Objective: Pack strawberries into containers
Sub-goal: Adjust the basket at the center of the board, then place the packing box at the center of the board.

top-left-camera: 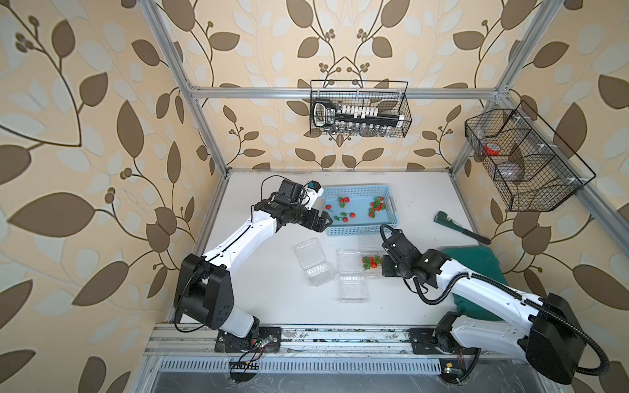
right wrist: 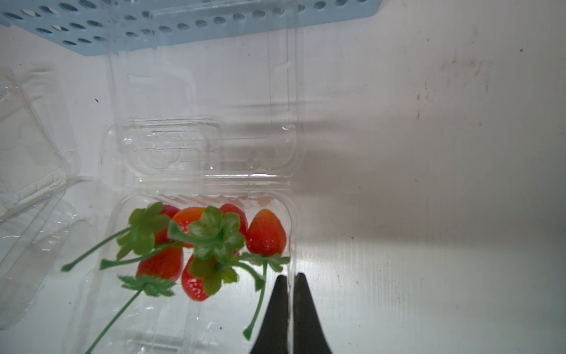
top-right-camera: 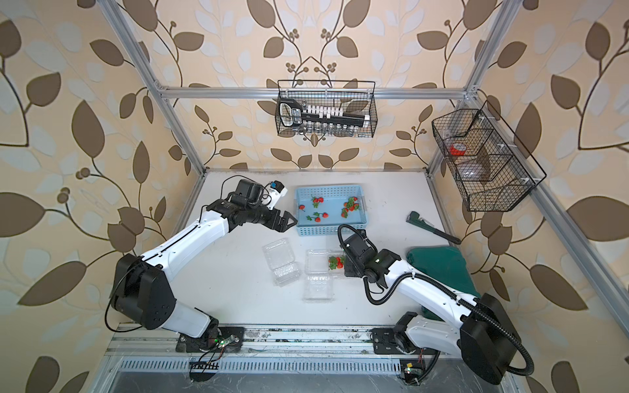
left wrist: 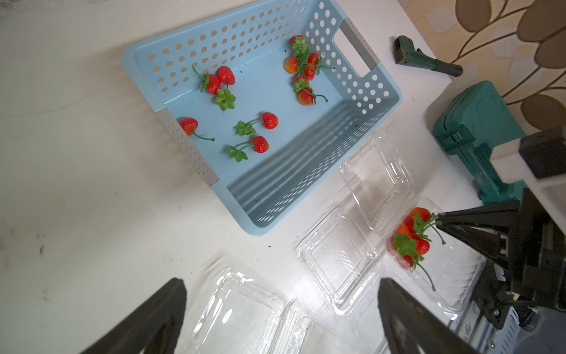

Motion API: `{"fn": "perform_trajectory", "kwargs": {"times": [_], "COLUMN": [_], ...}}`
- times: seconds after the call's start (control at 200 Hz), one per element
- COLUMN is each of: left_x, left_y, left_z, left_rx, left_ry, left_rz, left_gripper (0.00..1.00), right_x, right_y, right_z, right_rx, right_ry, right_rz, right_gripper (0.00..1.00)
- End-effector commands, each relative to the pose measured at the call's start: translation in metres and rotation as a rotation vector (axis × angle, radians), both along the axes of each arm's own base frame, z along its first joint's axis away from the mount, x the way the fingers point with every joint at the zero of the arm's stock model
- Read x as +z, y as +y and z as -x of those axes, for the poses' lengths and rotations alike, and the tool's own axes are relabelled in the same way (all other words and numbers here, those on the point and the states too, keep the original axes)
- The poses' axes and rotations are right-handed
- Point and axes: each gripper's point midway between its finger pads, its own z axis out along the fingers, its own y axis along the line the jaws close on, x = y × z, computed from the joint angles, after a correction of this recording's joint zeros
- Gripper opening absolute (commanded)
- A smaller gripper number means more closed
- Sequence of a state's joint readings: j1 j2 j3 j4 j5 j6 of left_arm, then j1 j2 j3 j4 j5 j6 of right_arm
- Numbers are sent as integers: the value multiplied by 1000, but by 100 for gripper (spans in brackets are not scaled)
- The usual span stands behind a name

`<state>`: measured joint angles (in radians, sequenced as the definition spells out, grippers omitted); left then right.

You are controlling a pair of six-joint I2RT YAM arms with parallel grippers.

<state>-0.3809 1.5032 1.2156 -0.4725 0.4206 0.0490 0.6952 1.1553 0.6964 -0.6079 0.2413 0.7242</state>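
Note:
Several strawberries (top-left-camera: 343,201) (left wrist: 225,76) lie loose in the light blue basket (top-left-camera: 357,187). Three clear containers stand open in front of it. Two hold nothing (top-left-camera: 311,260) (top-left-camera: 352,272). The third container (right wrist: 183,321) holds several strawberries (right wrist: 265,233) (top-left-camera: 371,262). My right gripper (right wrist: 291,275) is shut on this container's thin side wall, the clear edge pinched between the black fingers (left wrist: 459,219). My left gripper (top-left-camera: 326,219) (left wrist: 281,285) hangs open at the basket's left end, above the table, with nothing between its fingers.
A dark green case (top-left-camera: 476,265) sits under the right arm at the right. A pipe wrench (top-left-camera: 463,231) lies behind it. Two black wire baskets (top-left-camera: 359,109) (top-left-camera: 524,160) hang on the walls.

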Motion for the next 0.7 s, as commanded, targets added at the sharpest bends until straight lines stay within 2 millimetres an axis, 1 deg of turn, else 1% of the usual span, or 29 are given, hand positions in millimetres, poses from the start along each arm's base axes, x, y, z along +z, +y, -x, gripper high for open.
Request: {"fn": "perform_trajectory", "kwargs": {"times": [0.0,0.245,0.3,0.37,0.4,0.435,0.59,0.7], "left_x": [17,16,16,16,15,15,16,17], "left_y": [-7,-6,-6,-6,-6,-6,-6,-6], "left_z": [0,-1,-1,-1,-1,-1,0,0], "left_rx": [-27,-24,-23,-23,-23,-24,-26,-27], "left_ry": [-32,-33,-34,-33,-31,-32,-36,-36], "left_rz": [22,19,18,18,18,17,17,16], "left_gripper": [99,99,99,99,99,99,99,99], "right_x": [-6,5,6,9,10,10,8,2], "right_y": [-8,-15,-18,-17,-16,-20,-18,-20], "right_z": [12,15,13,8,5,-2,-29,-46], "right_rx": [-2,3,0,8,13,-9,-15,-17], "right_ry": [20,1,-9,-33,-42,-47,-73,-84], "right_rz": [5,17,37,47,47,47,35,44], "right_gripper": [0,0,1,1,0,1,0,1]}}
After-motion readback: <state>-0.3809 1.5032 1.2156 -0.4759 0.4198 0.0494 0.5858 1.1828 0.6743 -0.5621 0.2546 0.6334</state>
